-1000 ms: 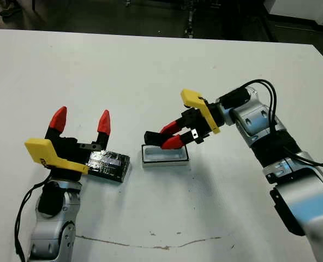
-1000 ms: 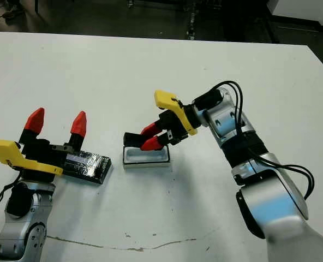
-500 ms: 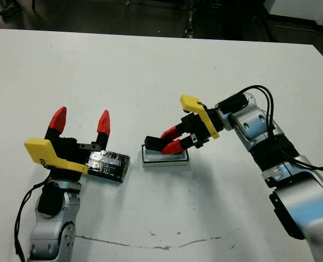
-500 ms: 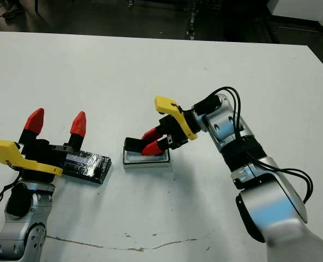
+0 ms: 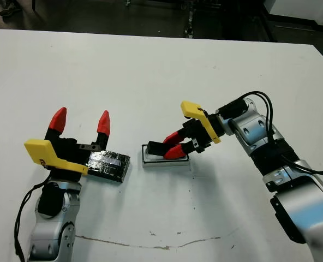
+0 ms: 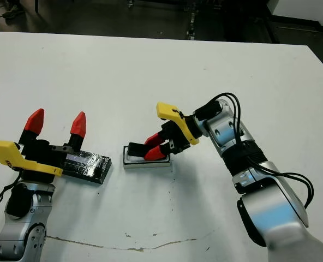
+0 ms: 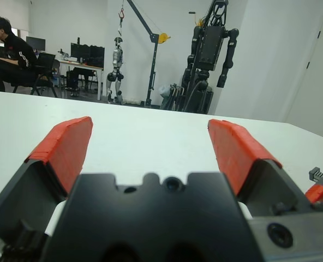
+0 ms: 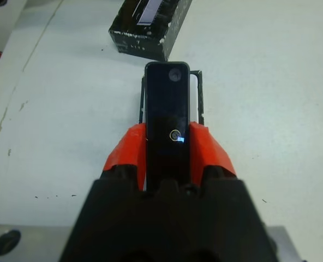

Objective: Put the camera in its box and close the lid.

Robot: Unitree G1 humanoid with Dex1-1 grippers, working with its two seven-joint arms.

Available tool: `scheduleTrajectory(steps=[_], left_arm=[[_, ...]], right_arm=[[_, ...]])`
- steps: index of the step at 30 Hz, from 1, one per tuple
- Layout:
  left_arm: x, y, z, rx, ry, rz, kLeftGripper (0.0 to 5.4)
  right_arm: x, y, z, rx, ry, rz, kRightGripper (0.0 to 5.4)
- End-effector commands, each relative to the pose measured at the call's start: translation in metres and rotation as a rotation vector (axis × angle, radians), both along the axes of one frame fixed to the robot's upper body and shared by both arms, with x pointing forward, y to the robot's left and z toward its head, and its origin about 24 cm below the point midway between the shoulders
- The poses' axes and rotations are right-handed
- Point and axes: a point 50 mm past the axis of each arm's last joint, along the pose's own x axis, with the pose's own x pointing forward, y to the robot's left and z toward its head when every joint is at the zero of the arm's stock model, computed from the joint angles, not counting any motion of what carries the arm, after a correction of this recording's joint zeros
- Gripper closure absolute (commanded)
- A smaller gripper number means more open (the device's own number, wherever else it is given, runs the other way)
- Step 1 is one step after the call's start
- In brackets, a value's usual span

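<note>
My right gripper (image 5: pixel 170 146) is shut on the camera (image 5: pixel 155 148), a slim matte black bar. It holds the bar low over the box (image 5: pixel 162 162), a shallow white tray, and the bar's free end is at the tray's left end. In the right wrist view the camera (image 8: pixel 167 109) lies along the box, whose rim (image 8: pixel 197 93) shows beside it. The glossy black lid (image 5: pixel 109 165) lies on the table left of the box. My left gripper (image 5: pixel 81 118) stands open above the lid's left part, fingers pointing up, holding nothing.
The white table (image 5: pixel 150 76) stretches wide beyond the box. A thin brown crack line (image 5: pixel 150 243) runs near its front edge. In the left wrist view, a seated person (image 7: pixel 9 54) and standing robots (image 7: pixel 210 60) show far beyond the table.
My right gripper has brought the camera down and slightly right, from above the box to just over its inside. The left arm and lid have not moved.
</note>
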Motion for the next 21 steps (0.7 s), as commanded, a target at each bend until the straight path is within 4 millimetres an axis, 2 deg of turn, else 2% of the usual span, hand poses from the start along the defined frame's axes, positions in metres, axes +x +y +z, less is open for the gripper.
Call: scheduleTrajectory(steps=[1,17,21], left_arm=[[-0.0021,0.0022,-0.0038,0.010,0.015,0.009,0.00],[-0.0017,0.0019,-0.0040,0.005,0.015,0.006,0.00],[-0.0021,0.0019,-0.0041,0.006,0.017,0.005,0.00]], right_arm=[[-0.0013,-0.0134,-0.0077,-0.040,0.002,-0.029,3.73],[0.0008,-0.0207,-0.0064,-0.089,-0.039,-0.015,3.73],[0.0010,-0.0185,-0.0067,-0.075,-0.057,0.004,3.06]])
